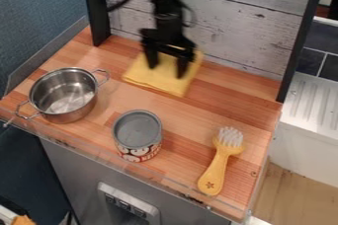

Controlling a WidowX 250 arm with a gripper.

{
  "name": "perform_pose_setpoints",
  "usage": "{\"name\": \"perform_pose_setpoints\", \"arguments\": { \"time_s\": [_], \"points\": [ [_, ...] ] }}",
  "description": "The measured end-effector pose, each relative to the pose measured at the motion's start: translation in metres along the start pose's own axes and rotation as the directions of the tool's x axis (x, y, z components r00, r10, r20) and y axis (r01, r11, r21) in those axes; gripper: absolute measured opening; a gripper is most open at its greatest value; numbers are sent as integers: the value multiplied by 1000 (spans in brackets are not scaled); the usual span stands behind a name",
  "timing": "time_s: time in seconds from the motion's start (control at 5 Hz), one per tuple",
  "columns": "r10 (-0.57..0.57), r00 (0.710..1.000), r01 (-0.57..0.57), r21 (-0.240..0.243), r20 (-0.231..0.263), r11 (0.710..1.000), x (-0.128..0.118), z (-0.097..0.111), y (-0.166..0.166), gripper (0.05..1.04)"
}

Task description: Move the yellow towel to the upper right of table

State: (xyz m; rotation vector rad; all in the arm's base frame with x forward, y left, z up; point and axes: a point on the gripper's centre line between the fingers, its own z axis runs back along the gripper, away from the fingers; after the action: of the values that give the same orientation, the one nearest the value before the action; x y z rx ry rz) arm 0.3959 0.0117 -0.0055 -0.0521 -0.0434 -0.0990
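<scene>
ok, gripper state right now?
Gripper: open, fingers spread over the yellow towel, nothing gripped; can't tell if the tips touch the cloth.

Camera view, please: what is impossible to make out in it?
All in the camera view:
Yellow towel: partly hidden behind the gripper; blur leaves contact unclear.
Arm: upper part cut off by the top edge.
Can: far side hidden by its own body.
Orange thing: cut off by the bottom edge.
</scene>
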Motion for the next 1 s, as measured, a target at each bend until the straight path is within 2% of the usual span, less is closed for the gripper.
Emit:
{"name": "perform_pose_setpoints", "arguments": {
  "time_s": [0.2, 0.4, 0.6, 0.8, 1.0],
  "points": [
    [-42, 999, 42, -3, -12, 999, 7, -2, -52, 1001],
    [-53, 998, 53, 13, -30, 998, 14, -6, -85, 1001],
    [-25, 999, 26, 28, -46, 999, 16, -6, -104, 1001],
    [20, 998, -16, 60, -65, 998, 8, -6, -110, 999],
    [33, 998, -30, 71, -50, 997, -3, 11, -110, 1000]
  ]
}}
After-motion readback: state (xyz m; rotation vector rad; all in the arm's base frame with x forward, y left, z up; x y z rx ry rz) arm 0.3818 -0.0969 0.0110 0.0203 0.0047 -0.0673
